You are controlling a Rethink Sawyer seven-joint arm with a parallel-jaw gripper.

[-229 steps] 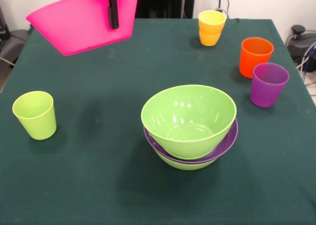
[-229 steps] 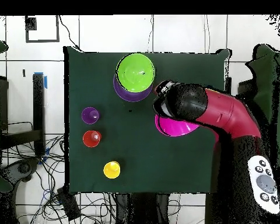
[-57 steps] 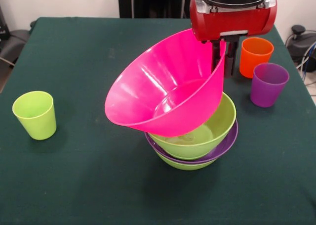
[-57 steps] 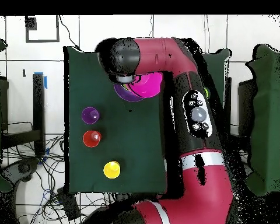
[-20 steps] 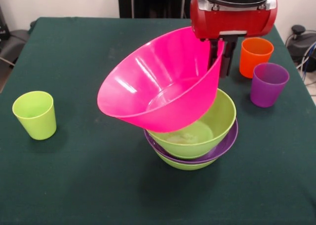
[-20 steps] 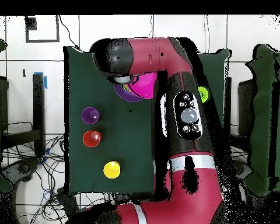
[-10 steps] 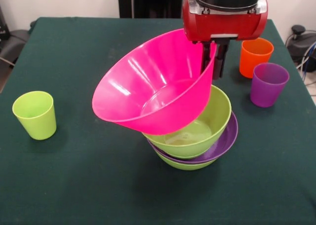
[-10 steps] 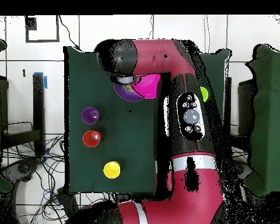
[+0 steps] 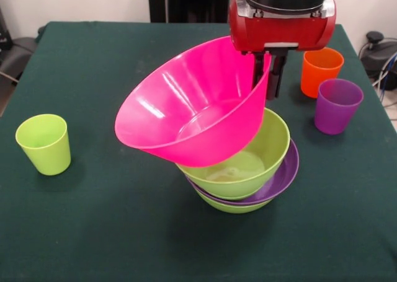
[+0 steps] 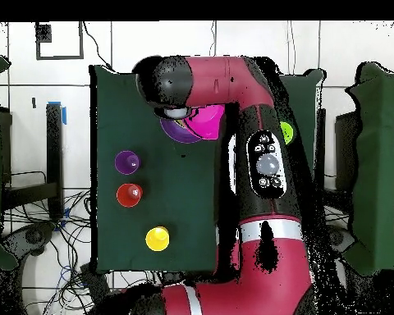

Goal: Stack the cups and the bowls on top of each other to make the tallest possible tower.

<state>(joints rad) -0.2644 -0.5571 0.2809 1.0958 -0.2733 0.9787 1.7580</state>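
While hidden overhead, claw [image 9: 268,77] pinches pink bowl [image 9: 186,108] frontally.

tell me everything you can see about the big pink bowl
The pink bowl is a large, glossy, plastic-looking bowl with flared sides and a small flat bottom. It is empty and tilted steeply, its opening facing up and toward the camera's left. The gripper is clamped on its raised rim, one finger inside and one outside. Its lower side rests in the top lime green bowl of the stack, which sits on a purple bowl. From overhead, the arm hides most of it.
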